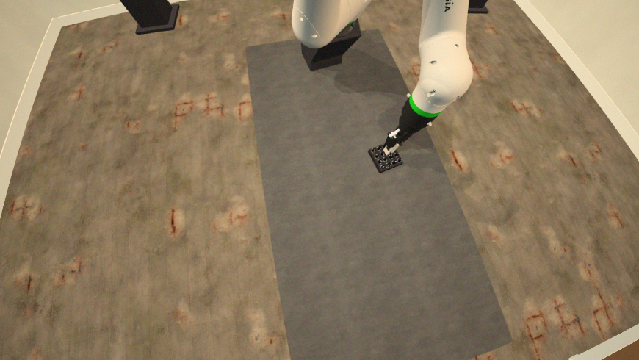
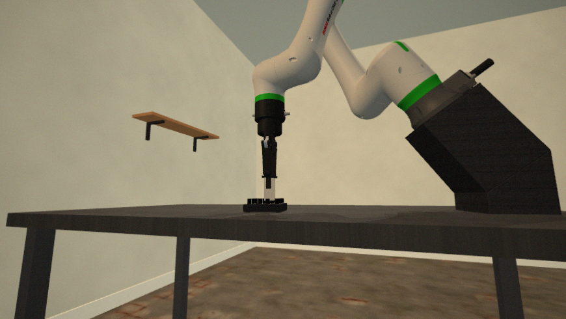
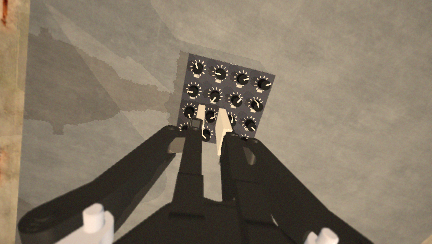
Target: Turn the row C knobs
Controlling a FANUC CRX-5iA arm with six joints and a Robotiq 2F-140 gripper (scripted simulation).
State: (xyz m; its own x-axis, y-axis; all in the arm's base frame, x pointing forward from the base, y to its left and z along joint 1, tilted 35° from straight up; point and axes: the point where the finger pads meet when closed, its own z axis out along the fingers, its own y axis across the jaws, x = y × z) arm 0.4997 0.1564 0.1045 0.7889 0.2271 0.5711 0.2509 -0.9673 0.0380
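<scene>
The black knob box [image 1: 387, 162] [image 2: 264, 207] [image 3: 228, 86] stands on its feet on the dark table [image 1: 358, 250] [image 2: 277, 228], with white-lined knobs in four rows. My gripper [image 1: 388, 150] [image 2: 269, 194] [image 3: 210, 117] points straight down onto the box. In the wrist view its two white fingertips stand on either side of one knob [image 3: 210, 116], in the third row from the far edge, second from the left. A small gap shows on each side of that knob, so the fingers are slightly open and do not grip it. The printed names are too small to read. The row nearest to me is partly hidden by the fingers.
The arm's black slanted pedestal [image 1: 330, 50] [image 2: 486, 158] stands at the table's far end. A wooden shelf [image 2: 174, 124] hangs on the wall, well away. Another black pedestal [image 1: 151, 18] stands on the floor at the back left.
</scene>
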